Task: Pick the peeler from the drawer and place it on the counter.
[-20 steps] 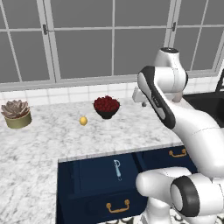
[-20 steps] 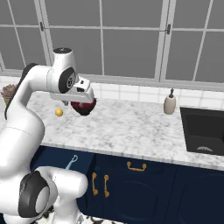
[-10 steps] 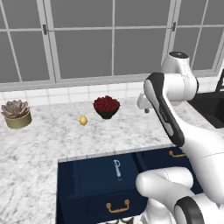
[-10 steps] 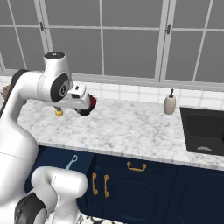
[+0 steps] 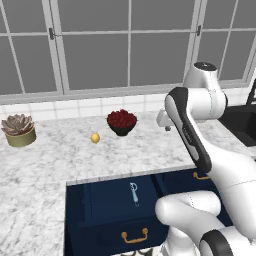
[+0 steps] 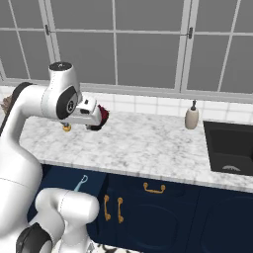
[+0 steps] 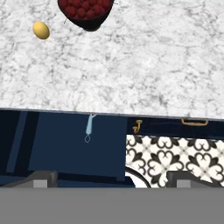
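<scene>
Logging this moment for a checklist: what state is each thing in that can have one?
drawer: pulled open.
peeler: lying flat in the drawer, not held.
claw: up above the open drawer, holding nothing; open or shut unclear.
lemon: resting on the counter.
bowl: upright, full of red fruit.
soap bottle: upright.

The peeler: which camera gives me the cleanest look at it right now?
The left base view: the peeler lies fully exposed on the floor of the open drawer. The hand view shows it a bit larger, but partly tucked under the counter edge. The right base view shows its head and much of its handle, the rest behind the arm.
</scene>
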